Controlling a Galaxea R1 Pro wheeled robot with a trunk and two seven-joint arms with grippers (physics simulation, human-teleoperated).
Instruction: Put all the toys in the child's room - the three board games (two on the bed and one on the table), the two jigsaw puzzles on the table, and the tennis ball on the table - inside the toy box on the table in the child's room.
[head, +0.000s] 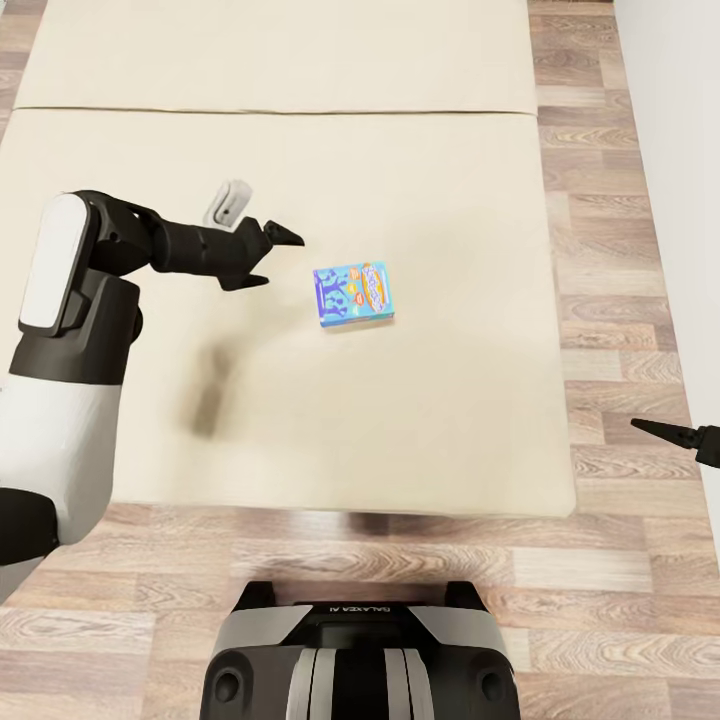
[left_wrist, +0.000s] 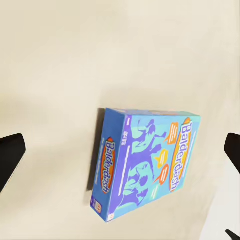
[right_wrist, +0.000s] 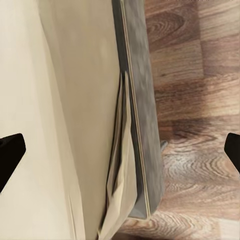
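Observation:
A blue Balderdash board game (head: 352, 293) lies flat on the cream bed (head: 420, 420), near its middle. My left gripper (head: 281, 260) hovers above the bed just left of the box, fingers spread open with nothing between them. Looking along the left wrist, the board game (left_wrist: 145, 162) sits between the two dark fingertips (left_wrist: 11, 154), lower down on the bedding. My right gripper (right_wrist: 120, 155) is open beside the bed's right edge, over the floor; one of its fingers (head: 665, 433) pokes in at the right of the head view.
Wood floor (head: 620, 250) runs along the bed's right and front sides. A seam (head: 300, 109) crosses the bedding at the far end. My base (head: 360, 660) stands close to the bed's front edge. A pale wall (head: 690, 120) rises at the far right.

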